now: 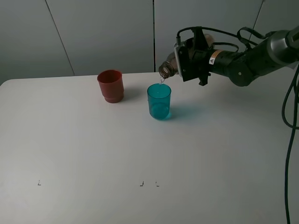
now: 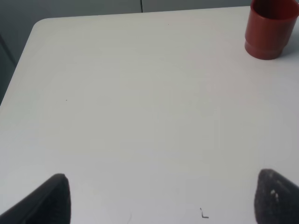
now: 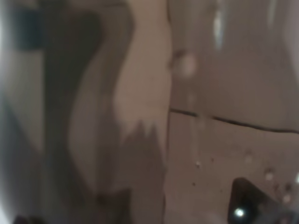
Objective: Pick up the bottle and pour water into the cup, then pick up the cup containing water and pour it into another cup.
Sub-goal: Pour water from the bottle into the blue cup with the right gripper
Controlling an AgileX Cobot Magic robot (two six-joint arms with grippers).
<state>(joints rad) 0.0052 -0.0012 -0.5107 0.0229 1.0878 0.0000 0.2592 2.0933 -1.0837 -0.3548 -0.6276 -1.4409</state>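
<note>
Bottle [image 1: 167,68] lies tipped near level in the right gripper [image 1: 189,60], upper right of centre in the high view. The jaws are clamped tight on its body and its mouth is just above the rim of the teal cup [image 1: 159,101], with a thin glint of water [image 1: 162,80] under the mouth; my right wrist view shows only blurred smoky-brown plastic. Red cup [image 1: 110,86] stands upright on the white table [image 1: 93,149], left of the teal cup and apart from it. Left gripper [image 2: 163,205] I see only in its own wrist view, jaws spread wide above the table, holding nothing.
</note>
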